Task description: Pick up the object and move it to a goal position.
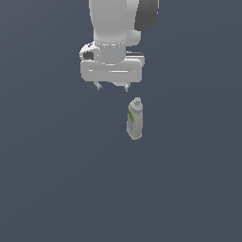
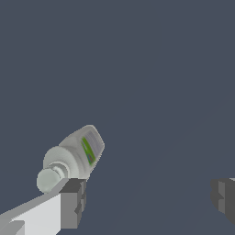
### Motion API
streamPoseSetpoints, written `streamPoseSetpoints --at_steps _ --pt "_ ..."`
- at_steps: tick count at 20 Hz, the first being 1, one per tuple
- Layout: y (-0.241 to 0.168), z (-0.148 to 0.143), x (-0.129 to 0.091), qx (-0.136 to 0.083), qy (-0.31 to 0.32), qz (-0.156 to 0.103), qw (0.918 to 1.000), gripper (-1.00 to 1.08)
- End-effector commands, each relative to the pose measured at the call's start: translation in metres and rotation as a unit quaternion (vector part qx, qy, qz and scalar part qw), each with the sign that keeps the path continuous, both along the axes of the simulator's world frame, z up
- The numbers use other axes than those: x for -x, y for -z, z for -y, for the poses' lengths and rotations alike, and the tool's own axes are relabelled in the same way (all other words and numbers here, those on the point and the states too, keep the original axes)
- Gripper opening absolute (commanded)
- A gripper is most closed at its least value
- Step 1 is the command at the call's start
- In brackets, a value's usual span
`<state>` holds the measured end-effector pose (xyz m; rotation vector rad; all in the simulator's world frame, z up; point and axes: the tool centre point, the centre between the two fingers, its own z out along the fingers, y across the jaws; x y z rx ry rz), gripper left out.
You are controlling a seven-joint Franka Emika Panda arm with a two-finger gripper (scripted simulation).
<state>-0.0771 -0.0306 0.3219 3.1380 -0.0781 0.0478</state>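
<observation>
The object (image 1: 134, 119) is a small pale grey-white bottle with a rounded cap and a green-and-white label, standing upright on the dark floor. In the wrist view the object (image 2: 75, 156) shows from above, cap nearest the camera, close to one finger. My gripper (image 1: 113, 88) hangs open above the floor, a little toward the exterior view's left of the bottle and higher than its cap. Nothing lies between the fingertips (image 2: 73, 202). The gripper (image 2: 149, 197) is apart from the bottle.
A plain dark blue-grey floor (image 1: 56, 189) spreads in every direction. The white arm (image 1: 113, 33) rises out of the exterior view's upper edge. Nothing else shows.
</observation>
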Motion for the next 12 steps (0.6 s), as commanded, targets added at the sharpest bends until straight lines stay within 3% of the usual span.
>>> streamPoseSetpoints --at_steps 1,12 --pt "0.000 0.000 0.000 0.000 0.000 0.000 1.0000 1.00" --pt "0.013 0.018 0.005 0.013 -0.002 -0.016 0.9998 1.00"
